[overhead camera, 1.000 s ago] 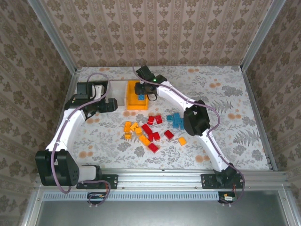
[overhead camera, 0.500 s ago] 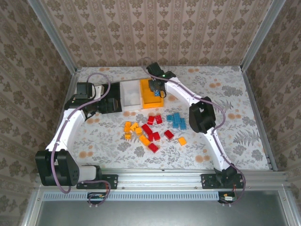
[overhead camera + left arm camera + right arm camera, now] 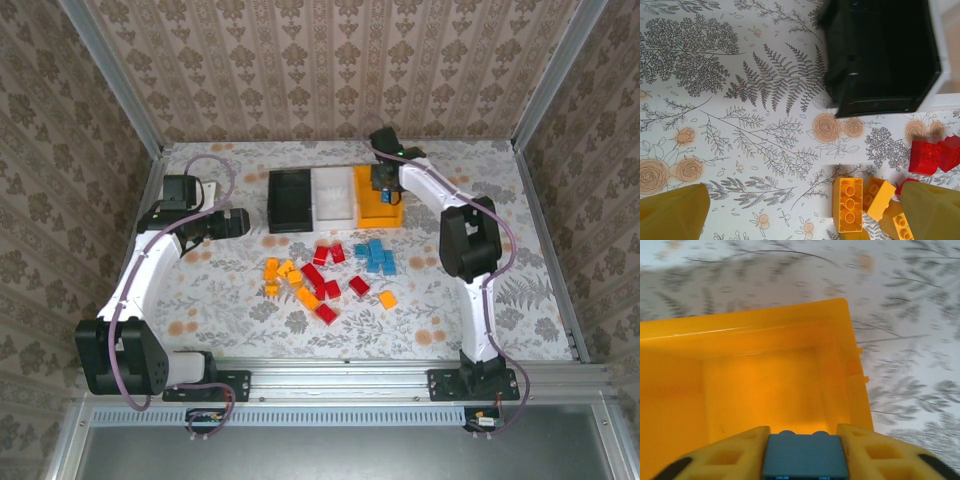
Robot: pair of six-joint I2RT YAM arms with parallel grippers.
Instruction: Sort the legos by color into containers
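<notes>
Three bins stand in a row at the back: black [image 3: 290, 200], white [image 3: 333, 193] and orange-yellow [image 3: 380, 212]. My right gripper [image 3: 381, 186] hangs over the orange-yellow bin [image 3: 765, 380], shut on a blue lego [image 3: 805, 456]. Loose legos lie mid-table: orange ones [image 3: 285, 275], red ones [image 3: 320, 278] and blue ones [image 3: 375, 256]. My left gripper [image 3: 238, 222] is open left of the black bin [image 3: 885, 55], high over bare cloth [image 3: 800, 215]. Orange legos [image 3: 847, 205] and red legos [image 3: 927, 157] lie by its right finger [image 3: 930, 210].
A single orange brick [image 3: 387, 299] lies apart at the right of the pile. The floral cloth runs to a metal frame and papered walls at the back and sides. The white bin's edge [image 3: 944, 50] touches the black bin.
The whole row of bins has slid right, and my right gripper moved right with it, still holding the blue lego. The left arm has hardly moved.
</notes>
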